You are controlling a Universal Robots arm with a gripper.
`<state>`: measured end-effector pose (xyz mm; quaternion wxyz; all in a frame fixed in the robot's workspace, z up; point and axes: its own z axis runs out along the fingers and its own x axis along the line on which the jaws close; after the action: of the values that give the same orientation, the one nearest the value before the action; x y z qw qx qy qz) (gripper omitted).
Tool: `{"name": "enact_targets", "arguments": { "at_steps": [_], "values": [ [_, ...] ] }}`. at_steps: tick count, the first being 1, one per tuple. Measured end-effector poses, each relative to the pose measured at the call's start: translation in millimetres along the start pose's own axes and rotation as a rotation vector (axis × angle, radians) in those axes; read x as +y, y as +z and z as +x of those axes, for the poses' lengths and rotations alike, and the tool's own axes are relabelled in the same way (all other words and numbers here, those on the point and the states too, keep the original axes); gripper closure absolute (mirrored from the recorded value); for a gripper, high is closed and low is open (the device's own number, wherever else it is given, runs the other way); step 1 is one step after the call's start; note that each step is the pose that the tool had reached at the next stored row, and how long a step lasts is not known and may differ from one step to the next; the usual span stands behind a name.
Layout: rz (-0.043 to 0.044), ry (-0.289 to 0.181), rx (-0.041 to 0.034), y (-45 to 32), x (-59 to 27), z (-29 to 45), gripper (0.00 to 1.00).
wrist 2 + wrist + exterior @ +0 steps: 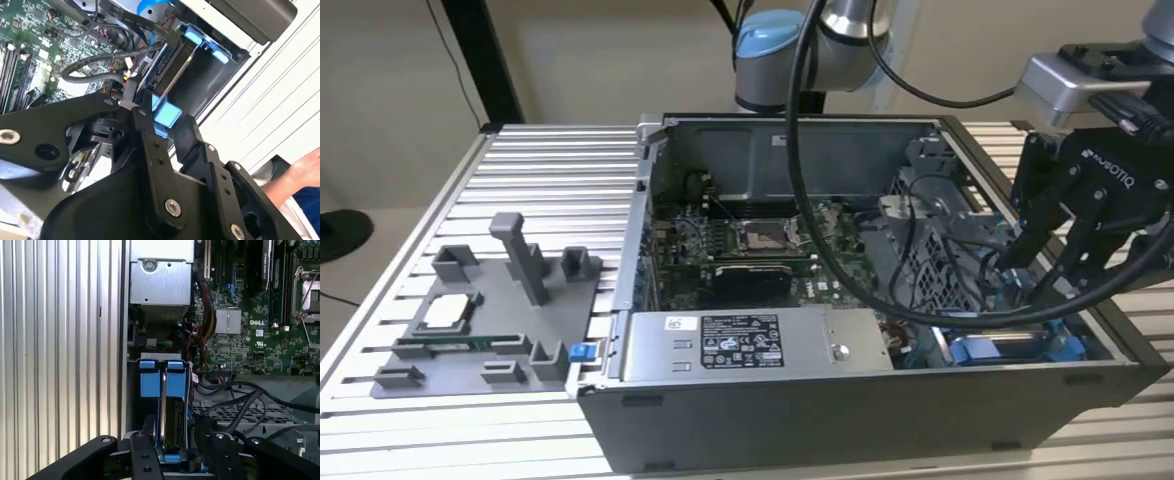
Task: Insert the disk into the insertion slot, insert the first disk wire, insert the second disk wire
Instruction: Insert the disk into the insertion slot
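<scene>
First wrist view: the disk (175, 390), on edge in its blue frame, sits inside the insertion slot (160, 356) at a corner of the computer case (854, 420). Claw (174, 424): open around the disk's exposed end, one finger beside each flat face. Case on ribbed metal surface (547, 170). Black cables (240, 400) beside the slot.

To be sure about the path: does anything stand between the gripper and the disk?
Nothing visible does. The gripper is right at the disk, standing on edge at the insertion slot. Black cables lie beside it, toward the motherboard, not between.
</scene>
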<state>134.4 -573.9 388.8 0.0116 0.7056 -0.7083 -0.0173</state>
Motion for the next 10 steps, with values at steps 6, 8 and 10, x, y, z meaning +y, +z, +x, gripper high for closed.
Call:
{"name": "enact_targets", "arguments": {
  "at_steps": [6,8,10],
  "values": [
    [-0.0058,0.0,-0.0008,-16.1,0.6,-0.1,0.0],
    [-0.0041,0.0,-0.0026,-16.1,0.6,-0.2,0.0],
    [0.0099,-0.002,-0.0028,-16.0,1.3,-1.2,0.0]
  ]
}}
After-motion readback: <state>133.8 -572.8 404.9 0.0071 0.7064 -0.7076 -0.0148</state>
